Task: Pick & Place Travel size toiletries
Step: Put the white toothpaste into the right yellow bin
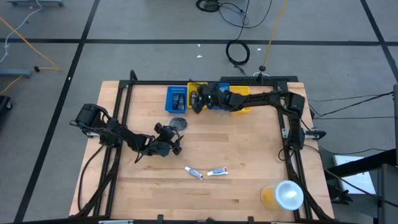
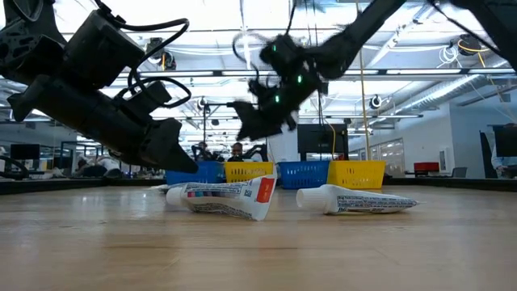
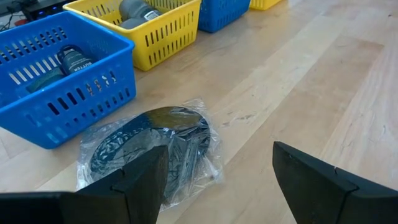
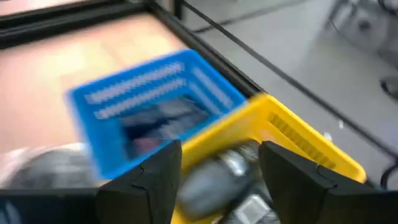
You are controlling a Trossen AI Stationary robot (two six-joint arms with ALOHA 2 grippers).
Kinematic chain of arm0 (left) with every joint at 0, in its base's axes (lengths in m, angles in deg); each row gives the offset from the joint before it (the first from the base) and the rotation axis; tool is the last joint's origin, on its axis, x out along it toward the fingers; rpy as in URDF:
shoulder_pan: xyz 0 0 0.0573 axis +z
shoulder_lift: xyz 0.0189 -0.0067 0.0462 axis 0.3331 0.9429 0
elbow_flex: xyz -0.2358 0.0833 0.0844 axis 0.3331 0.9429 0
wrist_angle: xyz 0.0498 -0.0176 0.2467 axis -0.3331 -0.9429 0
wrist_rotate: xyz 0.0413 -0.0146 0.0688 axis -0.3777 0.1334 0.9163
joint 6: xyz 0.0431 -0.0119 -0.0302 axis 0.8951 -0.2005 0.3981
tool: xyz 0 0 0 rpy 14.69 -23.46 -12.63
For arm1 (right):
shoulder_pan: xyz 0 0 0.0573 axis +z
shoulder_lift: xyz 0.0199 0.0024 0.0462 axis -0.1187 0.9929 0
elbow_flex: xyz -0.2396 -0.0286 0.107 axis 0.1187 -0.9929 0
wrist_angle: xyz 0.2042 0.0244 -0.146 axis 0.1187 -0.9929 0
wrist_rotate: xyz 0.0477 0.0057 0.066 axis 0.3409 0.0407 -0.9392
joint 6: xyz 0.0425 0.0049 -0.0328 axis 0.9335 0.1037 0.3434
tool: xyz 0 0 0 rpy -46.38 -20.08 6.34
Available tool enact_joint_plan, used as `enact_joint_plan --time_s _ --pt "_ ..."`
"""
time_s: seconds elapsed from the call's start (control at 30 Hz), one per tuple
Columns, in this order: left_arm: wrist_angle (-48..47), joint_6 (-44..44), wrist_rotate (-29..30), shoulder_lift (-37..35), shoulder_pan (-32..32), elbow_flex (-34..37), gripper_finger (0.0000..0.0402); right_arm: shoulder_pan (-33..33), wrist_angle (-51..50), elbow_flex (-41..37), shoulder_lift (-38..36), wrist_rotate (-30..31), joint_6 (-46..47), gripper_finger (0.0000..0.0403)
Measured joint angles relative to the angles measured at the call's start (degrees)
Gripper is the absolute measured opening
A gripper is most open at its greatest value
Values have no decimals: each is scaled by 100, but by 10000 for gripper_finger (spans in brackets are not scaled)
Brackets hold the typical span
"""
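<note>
A row of small bins stands along the far edge of the bench: a blue bin at the left end, then a yellow bin, another blue one and another yellow one. The left blue bin holds dark toiletry items; the yellow bin next to it holds grey bottles.

The right gripper hangs over the yellow bin near the far edge, its fingers about half open with nothing between them. Its wrist view looks down on grey bottles inside that bin, though the picture is blurred.

The left gripper sits over the middle of the bench, left of centre, with its fingers parted wide and empty. Just beyond its fingertips lies a round dark disc in a clear plastic pouch, flat on the wood and just in front of the left blue bin, close to it but not touching as far as the wrist view shows.

Two white tubes lie nearer the front edge, side by side with a small gap: one with a red tail end and one beside it. Open wood surrounds them on every side.

A yellow cup with a white lid stands at the front right corner, well apart from everything else. The centre and right half of the bench are otherwise bare wood.
</note>
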Motion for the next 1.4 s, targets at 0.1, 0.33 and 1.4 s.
enact_joint_plan --time_s 0.1,0.33,1.4 --pt "-5 8 0 0 -50 0 285 453 -117 -181 -309 306 -377 194" --pt "-4 14 0 0 -165 0 285 1670 286 -1602 -1254 1162 -547 171" --pt "47 -1 15 0 47 -1 285 4509 3807 -4403 -510 -444 686 274"
